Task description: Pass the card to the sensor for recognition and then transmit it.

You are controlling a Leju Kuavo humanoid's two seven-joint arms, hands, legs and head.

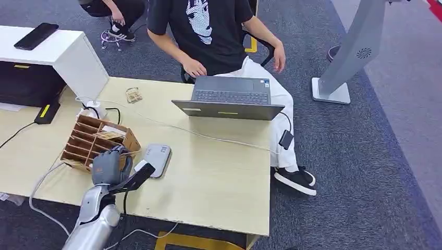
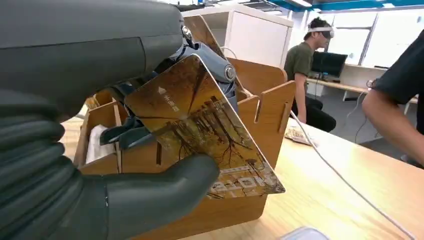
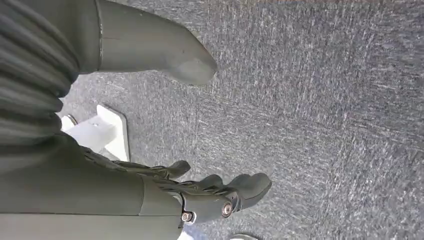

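Note:
My left hand point(image 1: 109, 165) is at the near right corner of the wooden slotted card holder point(image 1: 88, 140) on the table. In the left wrist view, this hand point(image 2: 125, 165) pinches a card point(image 2: 205, 130) printed with brown autumn trees between thumb and fingers, just outside the holder point(image 2: 260, 115). The grey sensor pad point(image 1: 158, 157) lies flat on the table right of my left hand. My right hand point(image 3: 165, 185) hangs over grey carpet with its fingers apart and nothing in it.
A person in a black shirt sits across the table at an open laptop point(image 1: 229, 97). A white cable point(image 1: 208, 135) runs across the tabletop. A loose card point(image 1: 134, 95) lies beyond the holder. A white cabinet point(image 1: 62, 52) with a phone stands at the far left.

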